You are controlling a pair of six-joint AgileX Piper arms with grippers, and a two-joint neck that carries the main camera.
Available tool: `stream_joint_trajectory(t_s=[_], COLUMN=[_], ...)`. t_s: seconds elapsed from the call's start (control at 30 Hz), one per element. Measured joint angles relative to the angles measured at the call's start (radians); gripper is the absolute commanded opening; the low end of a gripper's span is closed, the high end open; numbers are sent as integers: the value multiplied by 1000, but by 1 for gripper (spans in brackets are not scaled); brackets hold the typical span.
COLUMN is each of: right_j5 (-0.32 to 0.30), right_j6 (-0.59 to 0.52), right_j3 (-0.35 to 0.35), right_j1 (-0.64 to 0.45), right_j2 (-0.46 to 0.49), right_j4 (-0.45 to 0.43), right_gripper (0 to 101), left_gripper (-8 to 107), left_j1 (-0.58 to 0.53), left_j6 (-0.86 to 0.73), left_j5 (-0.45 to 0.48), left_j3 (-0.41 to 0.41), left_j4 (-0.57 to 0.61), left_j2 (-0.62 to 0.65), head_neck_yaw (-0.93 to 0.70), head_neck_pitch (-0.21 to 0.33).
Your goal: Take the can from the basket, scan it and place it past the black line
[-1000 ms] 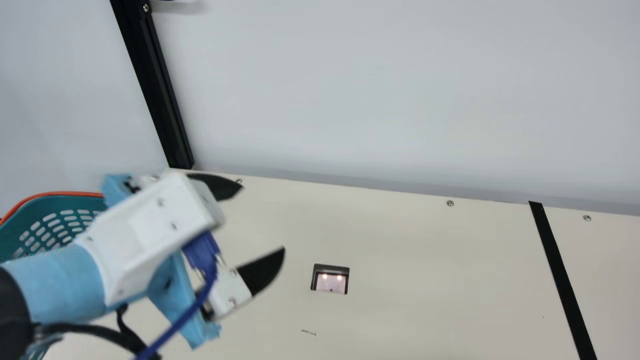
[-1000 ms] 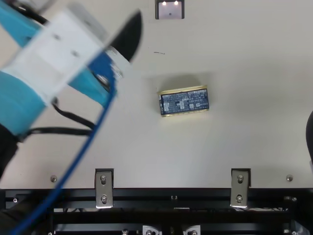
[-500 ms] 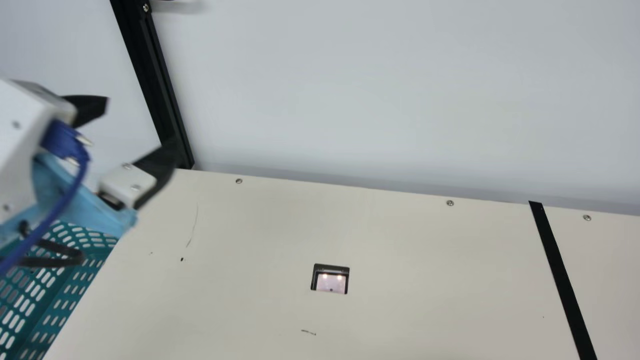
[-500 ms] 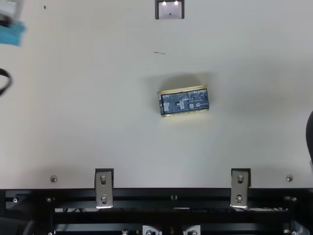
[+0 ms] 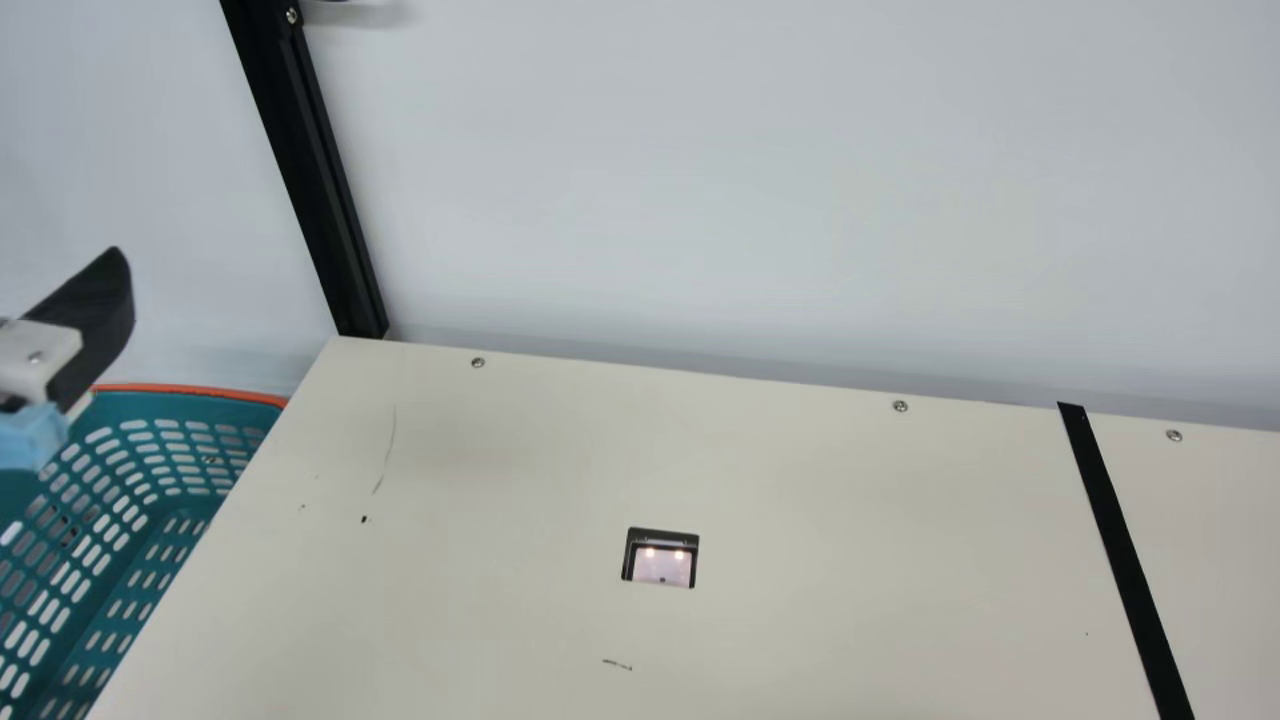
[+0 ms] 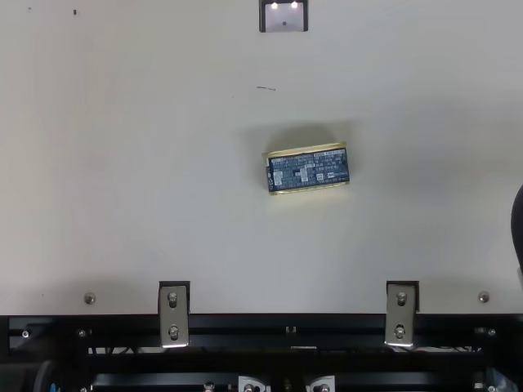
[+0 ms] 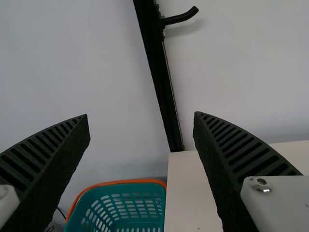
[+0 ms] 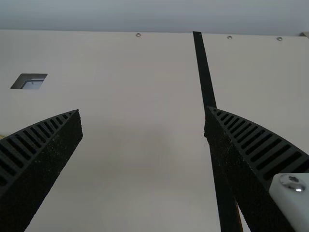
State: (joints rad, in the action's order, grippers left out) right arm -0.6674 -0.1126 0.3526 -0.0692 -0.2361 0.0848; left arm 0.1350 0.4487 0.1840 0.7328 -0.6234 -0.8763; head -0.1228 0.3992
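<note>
The can (image 6: 308,170) looked rigid and slick, best pinched across its gold rims (image 6: 306,150); left hand (image 7: 141,114) and right hand (image 8: 142,108) gaped wide.

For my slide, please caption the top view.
A dark blue can lies on the cream table, a lit scanner beyond.

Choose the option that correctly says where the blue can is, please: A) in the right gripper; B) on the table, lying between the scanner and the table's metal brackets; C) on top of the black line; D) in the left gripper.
B: the top view shows the can on the bare table, with the scanner beyond it and the brackets nearer.
</note>
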Motion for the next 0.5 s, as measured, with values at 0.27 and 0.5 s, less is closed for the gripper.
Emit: stream_joint_trajectory(t_s=[0.27,0.5], right_j5=[0,0], right_j6=[0,0], right_j3=[0,0], right_j1=[0,0], right_j2=[0,0], right_j4=[0,0], right_gripper=[101,101], left_gripper=[90,90], left_j1=[0,0], left_j6=[199,229], left_j5=[15,15], left_j3=[-133,-158], left_j4=[-136,-143], left_j2=[130,149], head_neck_yaw=[0,0], head_neck_pitch=[0,0])
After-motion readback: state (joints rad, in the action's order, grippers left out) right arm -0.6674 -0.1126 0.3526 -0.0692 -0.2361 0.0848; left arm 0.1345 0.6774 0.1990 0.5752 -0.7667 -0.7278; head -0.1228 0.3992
